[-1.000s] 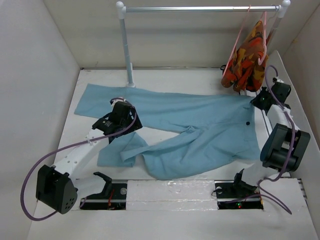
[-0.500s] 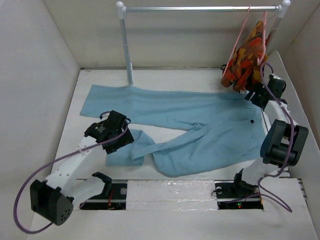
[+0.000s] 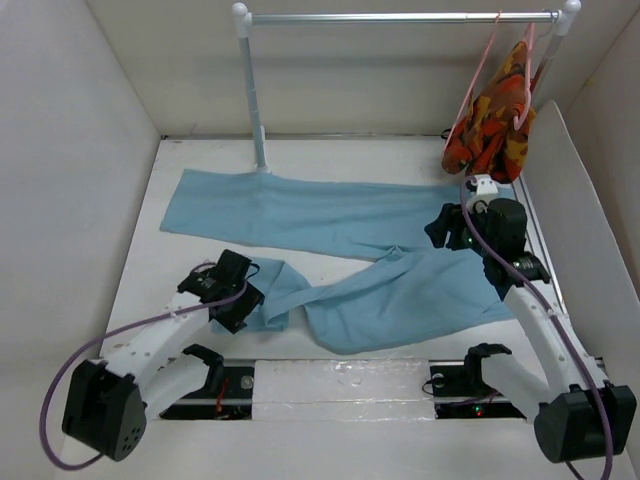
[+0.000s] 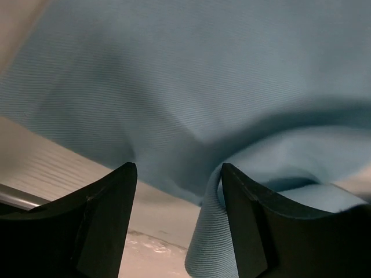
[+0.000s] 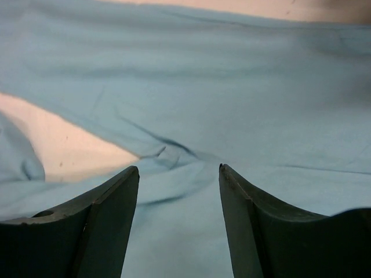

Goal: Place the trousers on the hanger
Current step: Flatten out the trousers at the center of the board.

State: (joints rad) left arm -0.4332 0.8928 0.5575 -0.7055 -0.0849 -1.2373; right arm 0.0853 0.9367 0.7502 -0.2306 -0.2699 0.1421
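Trousers (image 3: 400, 300) of sky-blue cloth lie flat on a white table (image 3: 150, 270), their long axis running left to right. Closest, at the near left, the left gripper (image 4: 178, 168) sits low at the left end of the near leg, where the cloth is doubled over. Its jaws stand apart, and a fold of cloth rises just inside one finger without being pinched. Further right and a little further back, the right gripper (image 5: 178, 167) hovers over the place where the two legs join, its jaws likewise parted and holding nothing. Beyond both, the other leg stretches straight toward the far left. At the back stands a metal rail (image 3: 400, 17). At its right end hangs the hanger (image 3: 476, 80), thin and pale pink, close beside an orange patterned garment (image 3: 495, 130). The hanger is above and to the far right of the cloth, so I judge the right arm the nearer one to it.
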